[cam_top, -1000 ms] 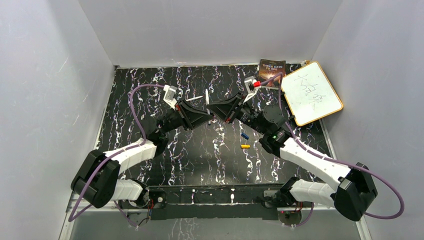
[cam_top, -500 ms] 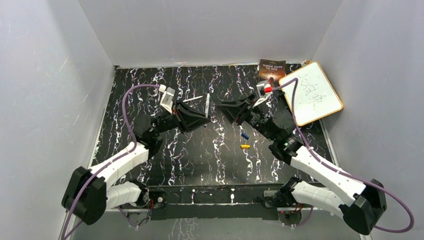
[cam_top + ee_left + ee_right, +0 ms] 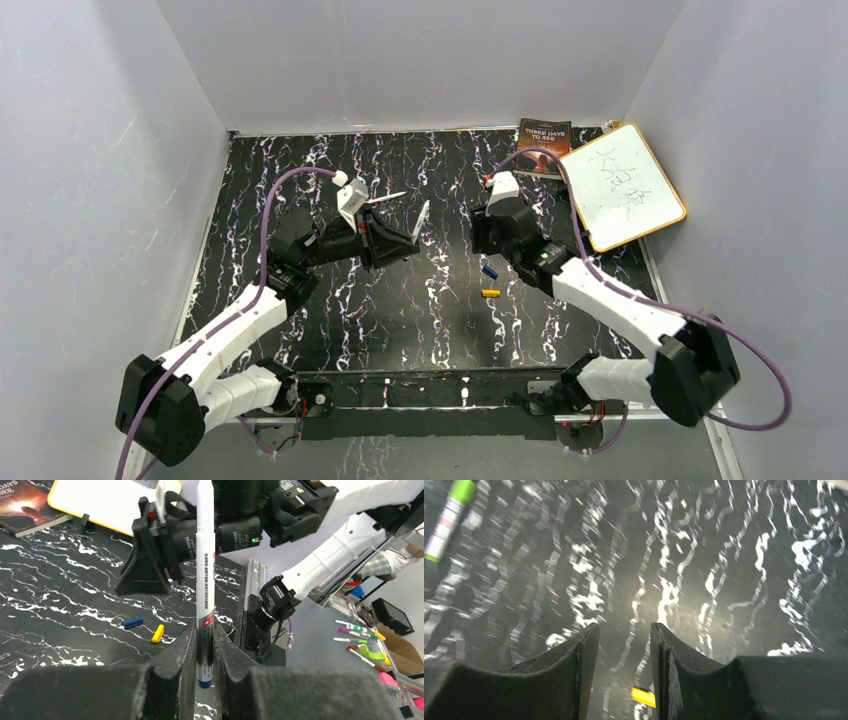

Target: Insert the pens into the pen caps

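Your left arm (image 3: pixel 235 318) reaches up from the near-left corner and bends toward the middle of the table (image 3: pixel 400 320), with the left gripper (image 3: pixel 405 240) pointing to the right. Your right arm (image 3: pixel 612 302) comes in from the near-right. Its forearm runs back and left to a wrist that tips the right gripper (image 3: pixel 624 630) down toward the marbled top. The two grippers face each other across the middle, apart.

Beyond the right arm, a whiteboard (image 3: pixel 622 185) sits at the table's far-right corner with a book (image 3: pixel 545 138) just beside it.

Your left gripper is clamped on the blue-ended pen (image 3: pixel 205 575), holding it near the blue end. The long white barrel sticks out past the fingertips toward the back of the table. Your right gripper's fingers stand parted with nothing between them.

The blue cap (image 3: pixel 489 271) and the yellow cap (image 3: pixel 490 293) lie on the table near each other, just on the near side of the right gripper. The right wrist view shows the yellow cap low between the fingers. That view is blurred, but a green-ended pen (image 3: pixel 446 522) seems to lie at its upper left, well off from the fingers.
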### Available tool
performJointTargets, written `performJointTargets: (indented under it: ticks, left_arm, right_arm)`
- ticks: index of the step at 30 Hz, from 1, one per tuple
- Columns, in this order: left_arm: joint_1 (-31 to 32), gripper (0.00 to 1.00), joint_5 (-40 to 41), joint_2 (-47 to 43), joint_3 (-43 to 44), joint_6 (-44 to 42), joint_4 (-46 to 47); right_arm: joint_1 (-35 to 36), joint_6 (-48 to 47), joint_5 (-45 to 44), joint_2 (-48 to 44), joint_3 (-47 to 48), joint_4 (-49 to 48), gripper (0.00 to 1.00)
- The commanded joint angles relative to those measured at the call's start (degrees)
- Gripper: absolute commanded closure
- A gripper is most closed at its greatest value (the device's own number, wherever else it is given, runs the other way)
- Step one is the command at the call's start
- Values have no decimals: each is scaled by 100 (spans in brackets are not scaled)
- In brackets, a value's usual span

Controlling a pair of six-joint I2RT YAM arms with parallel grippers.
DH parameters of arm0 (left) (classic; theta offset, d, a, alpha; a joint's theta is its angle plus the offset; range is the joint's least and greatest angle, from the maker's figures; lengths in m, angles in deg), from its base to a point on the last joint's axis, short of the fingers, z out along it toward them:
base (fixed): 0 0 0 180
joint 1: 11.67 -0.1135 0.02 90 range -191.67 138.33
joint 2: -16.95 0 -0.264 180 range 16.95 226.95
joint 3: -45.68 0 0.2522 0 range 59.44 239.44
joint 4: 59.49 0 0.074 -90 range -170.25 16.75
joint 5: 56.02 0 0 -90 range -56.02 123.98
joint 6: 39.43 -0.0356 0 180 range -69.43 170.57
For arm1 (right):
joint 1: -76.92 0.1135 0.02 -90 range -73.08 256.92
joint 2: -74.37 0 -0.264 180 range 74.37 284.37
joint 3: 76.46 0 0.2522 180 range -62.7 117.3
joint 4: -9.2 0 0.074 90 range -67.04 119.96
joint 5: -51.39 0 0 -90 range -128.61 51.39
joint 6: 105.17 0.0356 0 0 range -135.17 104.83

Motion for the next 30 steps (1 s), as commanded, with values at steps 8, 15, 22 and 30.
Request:
performJointTargets:
  ticks: [8,15,22,30]
  left_arm:
    - [-28,100,-204,-258,231,-569,-691]
    - [-29,100,-293,-197,238,-642,-769]
    - [-31,100,-344,-143,150,-547,-490]
    - [-30,100,-397,-97,72,-391,-240]
  right_arm:
    - [-779,-701,564,1523,1074,1442,56]
    - [-868,-491,1268,1791,827,1542,58]
    - [-876,-367,1445,1721,379,1395,59]
    - [-874,-276,1216,1946,144,1234,58]
